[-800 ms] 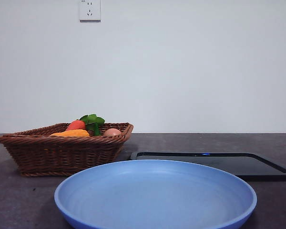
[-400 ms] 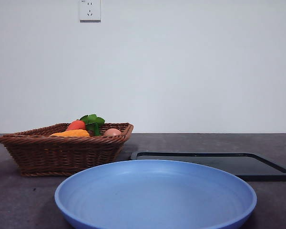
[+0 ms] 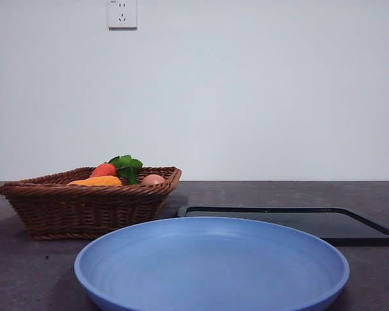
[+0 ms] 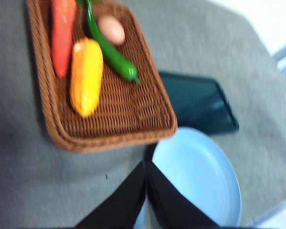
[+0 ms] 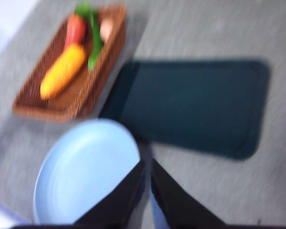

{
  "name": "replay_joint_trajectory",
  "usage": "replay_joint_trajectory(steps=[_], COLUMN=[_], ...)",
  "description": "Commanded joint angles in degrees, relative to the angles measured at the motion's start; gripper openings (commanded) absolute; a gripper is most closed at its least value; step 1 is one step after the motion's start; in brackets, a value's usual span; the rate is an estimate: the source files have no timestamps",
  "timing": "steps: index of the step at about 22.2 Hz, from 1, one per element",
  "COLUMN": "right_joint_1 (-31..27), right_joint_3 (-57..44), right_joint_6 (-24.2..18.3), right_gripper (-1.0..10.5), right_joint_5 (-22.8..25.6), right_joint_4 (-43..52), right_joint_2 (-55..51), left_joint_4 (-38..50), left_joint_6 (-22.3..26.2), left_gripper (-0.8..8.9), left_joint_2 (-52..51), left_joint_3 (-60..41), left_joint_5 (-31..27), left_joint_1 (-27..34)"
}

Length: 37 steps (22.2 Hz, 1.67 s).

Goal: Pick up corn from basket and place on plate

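The corn [image 4: 86,75] lies in the brown wicker basket [image 4: 148,119], beside the red-orange carrot [image 4: 62,33]; from the front only its top [image 3: 97,181] shows over the basket rim [image 3: 84,189] at left. The light-blue plate [image 3: 211,265] sits near and central, bare. My left gripper [image 4: 146,164] hangs shut high above the table, between basket and plate [image 4: 200,171]. My right gripper [image 5: 148,164] is shut too, high over the plate's edge [image 5: 86,167]. The basket [image 5: 26,102] and corn [image 5: 63,70] show blurred in the right wrist view. No arm appears in the front view.
A flat black tray [image 3: 292,220] lies right of the basket and behind the plate, seen also as the tray [image 5: 195,105]. In the basket are a green pepper [image 4: 112,55] and a pale egg [image 4: 111,29]. A white wall with an outlet [image 3: 122,13] stands behind.
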Motion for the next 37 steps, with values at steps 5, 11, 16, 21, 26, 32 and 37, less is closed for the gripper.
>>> replay_joint_trajectory(steps=[5,11,16,21,26,32,37], right_joint_1=[7.23,9.25,9.25,9.60,14.88,18.56,20.98], right_joint_3=[2.86,2.91,2.91,2.91,2.91,2.91,2.91], right_joint_6=[-6.10,-5.86,-3.63,-2.80,-2.60,-2.62,-2.64], right_gripper=[0.0,0.3,3.3,3.3,3.1,3.1,2.5], right_joint_5=[0.37,0.28,0.09,0.00,0.20,0.50,0.61], right_joint_4=[-5.40,-4.57,-4.52,-3.32,1.18,8.07,12.24], right_joint_2=[10.05,11.80,12.13,15.52,24.79,39.30,47.15], left_joint_4=[-4.72,-3.98,-2.86,-2.86,-2.84,-2.86,-2.86], left_joint_6=[5.95,5.81,4.79,4.74,4.76,4.57,4.57], left_gripper=[0.07,1.08,4.32,4.30,4.30,4.30,4.30], left_joint_2=[4.68,5.07,5.09,5.07,5.07,5.07,5.07], left_joint_3=[1.05,1.05,1.05,1.05,1.05,1.05,1.05], left_joint_5=[0.33,0.33,0.33,0.33,0.33,0.33,0.33], left_joint_1=[-3.74,-4.07,-4.09,-4.09,-4.09,-4.09,-4.09])
